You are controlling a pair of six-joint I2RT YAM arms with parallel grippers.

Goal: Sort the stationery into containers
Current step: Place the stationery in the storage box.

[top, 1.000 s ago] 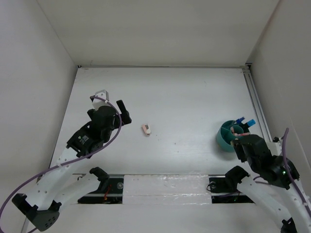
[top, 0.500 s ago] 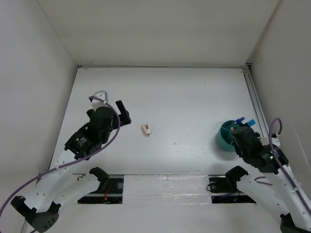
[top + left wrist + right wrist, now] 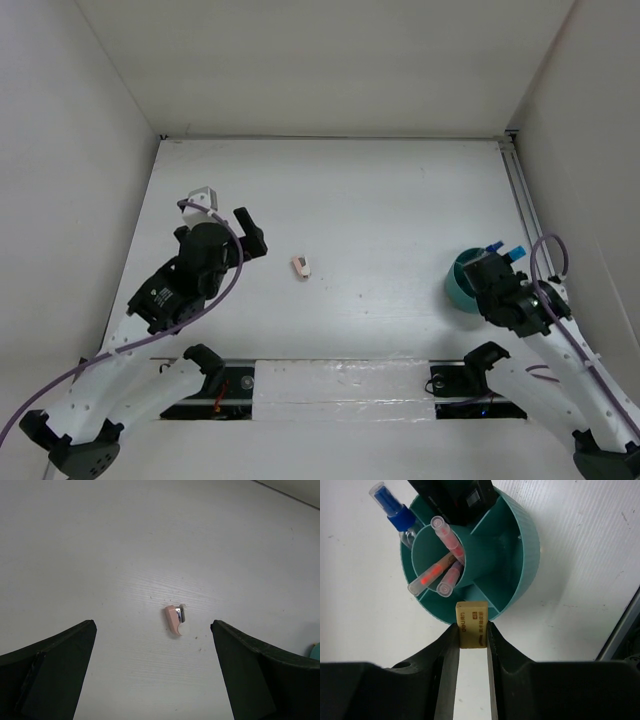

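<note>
Done: bottle (image 3: 395,511), pencils (image 3: 440,567) and highlighters (image 3: 454,497) stand inside the teal cup (image 3: 522,545).
Right gripper (image 3: 472,639): clamped on a tan eraser (image 3: 472,622), at the cup's near rim.
Left gripper (image 3: 152,650): spread wide, holding nothing.
Left to do: drop the tan eraser in, then fetch the pink gadget (image 3: 174,620), which lies on the table (image 3: 150,540) well apart from the cup.

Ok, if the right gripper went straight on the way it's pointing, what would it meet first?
The teal cup. The right gripper points down at its near rim, so the tan eraser held between the fingers would likely touch that rim or the outer compartment first. Height above the cup is unclear.
</note>
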